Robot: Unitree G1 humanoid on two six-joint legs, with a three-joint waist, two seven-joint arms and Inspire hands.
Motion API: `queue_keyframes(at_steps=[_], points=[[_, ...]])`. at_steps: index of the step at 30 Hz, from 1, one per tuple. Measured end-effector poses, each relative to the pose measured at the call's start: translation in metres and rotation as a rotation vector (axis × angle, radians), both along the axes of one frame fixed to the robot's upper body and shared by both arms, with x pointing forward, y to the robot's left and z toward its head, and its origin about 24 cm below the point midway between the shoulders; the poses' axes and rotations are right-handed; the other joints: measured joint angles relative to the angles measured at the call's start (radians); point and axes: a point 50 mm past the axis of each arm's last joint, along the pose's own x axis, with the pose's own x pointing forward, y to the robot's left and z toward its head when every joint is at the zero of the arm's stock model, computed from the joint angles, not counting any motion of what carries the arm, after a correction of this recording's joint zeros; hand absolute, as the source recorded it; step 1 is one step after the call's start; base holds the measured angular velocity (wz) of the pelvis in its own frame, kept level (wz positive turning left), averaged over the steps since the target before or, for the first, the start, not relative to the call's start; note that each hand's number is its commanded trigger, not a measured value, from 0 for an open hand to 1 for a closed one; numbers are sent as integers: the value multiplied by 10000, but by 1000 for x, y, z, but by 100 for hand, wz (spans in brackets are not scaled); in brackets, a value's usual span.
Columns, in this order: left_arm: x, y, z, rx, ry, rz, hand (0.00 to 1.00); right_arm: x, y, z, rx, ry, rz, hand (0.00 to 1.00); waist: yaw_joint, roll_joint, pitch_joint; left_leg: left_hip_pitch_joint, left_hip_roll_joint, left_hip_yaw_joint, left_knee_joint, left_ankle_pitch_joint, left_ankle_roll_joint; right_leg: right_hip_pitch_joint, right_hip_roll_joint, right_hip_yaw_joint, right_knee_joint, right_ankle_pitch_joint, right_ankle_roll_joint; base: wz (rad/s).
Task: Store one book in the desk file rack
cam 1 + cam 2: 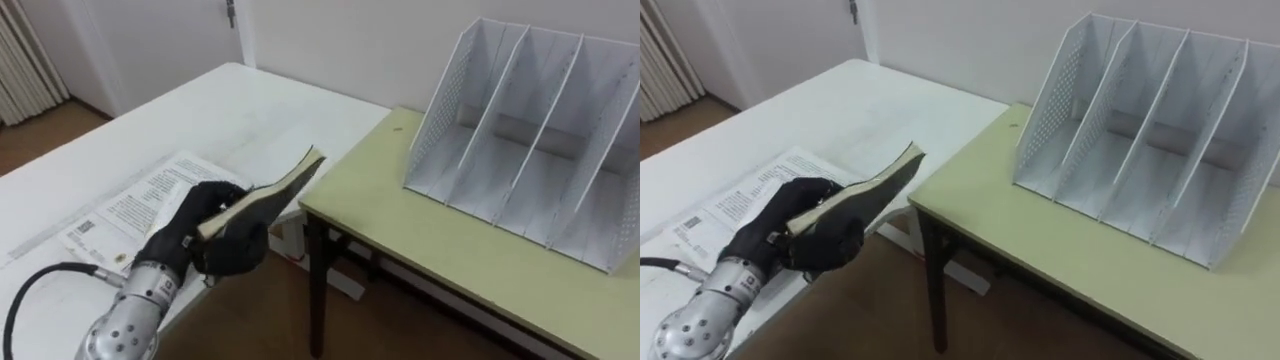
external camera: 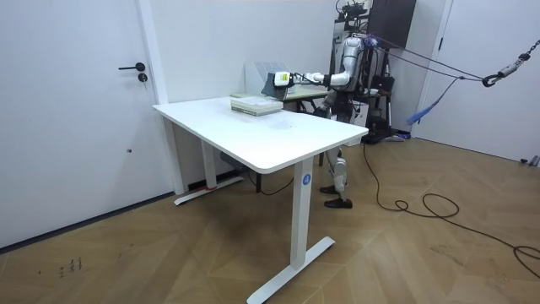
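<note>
1. The fingers (image 1: 205, 200) of the black-gloved left hand (image 1: 232, 250) are curled over the thin dark-covered book (image 1: 280, 185), with the thumb side beneath it. The cover hides how far they wrap.
2. The white perforated metal file rack (image 1: 530, 140) is cut off at its right end by the edge of the left eye view.
3. The left forearm rises from the lower left. The hand holds the book tilted, with its free end raised toward the rack.
4. The book is well apart from the rack, to its left, above the gap between the white table (image 1: 230, 110) and the yellow-green desk (image 1: 450, 250) bearing the rack.
5. A printed booklet (image 1: 135, 205) lies flat on the white table, farther left of the rack and partly covered by the hand.
6. In the room view the robot stands at the white table's far end.
</note>
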Motion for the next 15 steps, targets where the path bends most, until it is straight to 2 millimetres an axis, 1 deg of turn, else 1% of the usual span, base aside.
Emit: queue_keyframes(at_steps=[1,2,3,5,6,8,9,11,12,13,14,15], points=[[0,-1,3,-480,-171,-117,100,6,4,4,185,-355,196,0,42,30,-8,22,0,-4,0,0,0,13,-6,-1,8,0,0,0],[0,-2,6,-907,-342,-263,100,14,7,8,343,-741,443,0,50,59,2,11,0,-5,0,0,0,3,-14,-20,19,0,0,0],[-1,-3,7,-1090,-408,-353,100,17,9,10,430,-903,579,0,53,68,1,2,0,-6,0,0,0,-5,-15,-26,22,0,0,3],[-4,-2,10,-1618,-496,-819,100,30,17,21,847,-1605,1197,0,95,79,1,11,20,-5,0,0,-1,10,-7,-38,36,1,-4,2],[-6,-2,9,-1913,-437,-892,100,35,20,25,961,-1862,1397,0,89,88,3,20,24,-5,1,1,-1,14,-5,-41,46,1,-5,0],[-13,-1,2,-2873,-27,-1163,100,51,30,41,1474,-2841,1984,0,53,87,14,71,32,0,20,0,-2,77,-4,-59,46,6,-14,0],[-15,-1,-1,-3094,89,-1207,100,54,32,44,1617,-3022,2045,0,49,90,18,94,32,1,19,0,-3,96,-4,-59,46,6,-15,0],[-22,2,-7,-4254,467,-1323,100,61,36,56,2140,-3621,2113,0,50,110,68,140,28,-11,14,-1,-3,141,-14,-58,63,6,-14,0],[-23,4,-8,-4529,503,-1354,100,64,37,59,2276,-3789,2139,0,54,111,86,127,25,-17,16,-1,-3,126,-16,-59,73,5,-13,0],[-25,7,-8,-5013,539,-1407,100,69,40,67,2637,-4175,2210,0,121,112,110,92,21,-18,23,-2,-2,38,-16,-46,166,-7,-15,0],[-27,10,-8,-5419,549,-1510,100,73,44,75,3076,-4550,2327,0,170,103,113,36,17,-19,32,-2,-1,-28,-17,-41,203,-22,-16,-3],[-28,11,-8,-5628,534,-1555,100,75,45,78,3339,-4729,2356,0,191,91,122,25,17,-21,36,-2,-1,-41,-16,-40,202,-22,-16,0]])
